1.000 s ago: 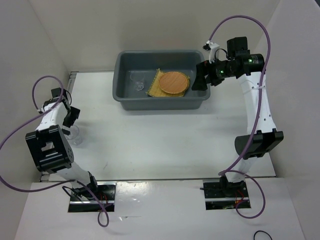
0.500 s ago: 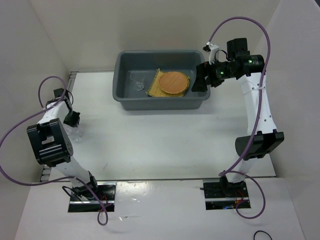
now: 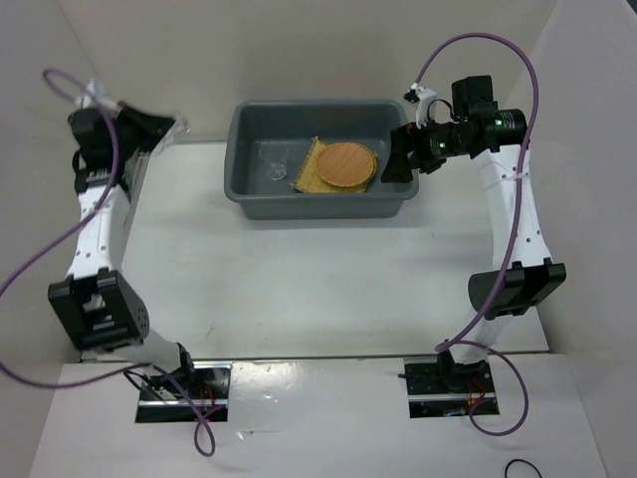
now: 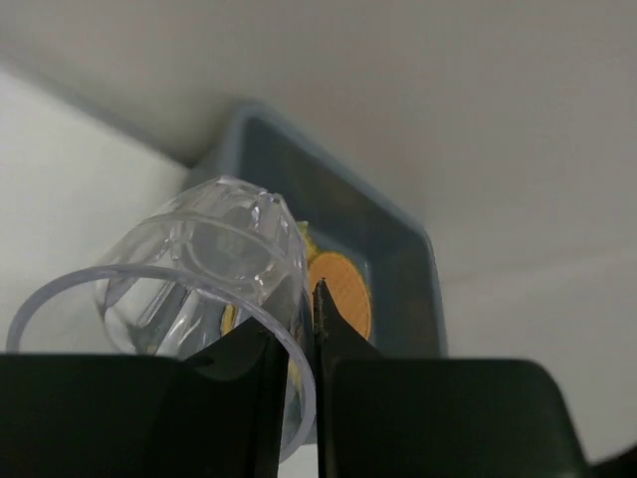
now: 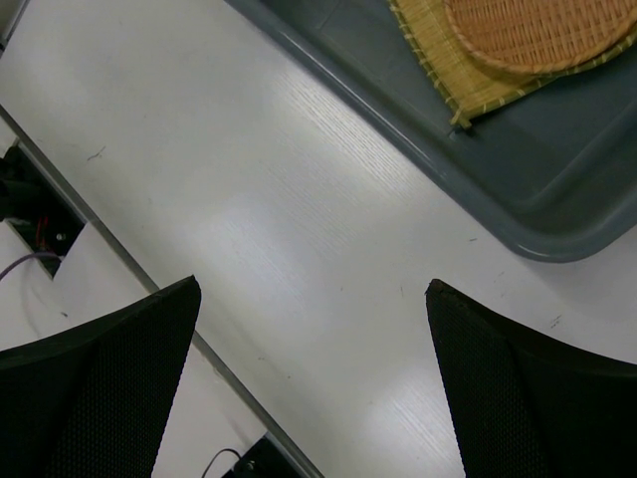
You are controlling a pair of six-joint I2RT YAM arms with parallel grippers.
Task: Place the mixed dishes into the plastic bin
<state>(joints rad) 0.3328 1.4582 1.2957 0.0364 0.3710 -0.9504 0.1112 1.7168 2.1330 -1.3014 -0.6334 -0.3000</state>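
Room: white walls boxed in a white table on the left, far and right sides.
Bin: one, dark grey, at the far middle of the table.
Tray: one, yellow slats, lying in the bin, right of its middle.
Plate: one seen, round, orange-brown and woven, lying on the tray; a second plate could not be made out.
Cups: two, clear. The loose cup sat in the bin, left of the tray. The held cup was up in the air, left of the bin.
Left gripper: raised at the far left, fingers nearly together, pinching the held cup's wall at the rim.
Right gripper: jaws spread wide, nothing between them, above the bin's right end.
Hard to see: from above, the held cup was only a blur; the right gripper hid part of the bin's right rim.
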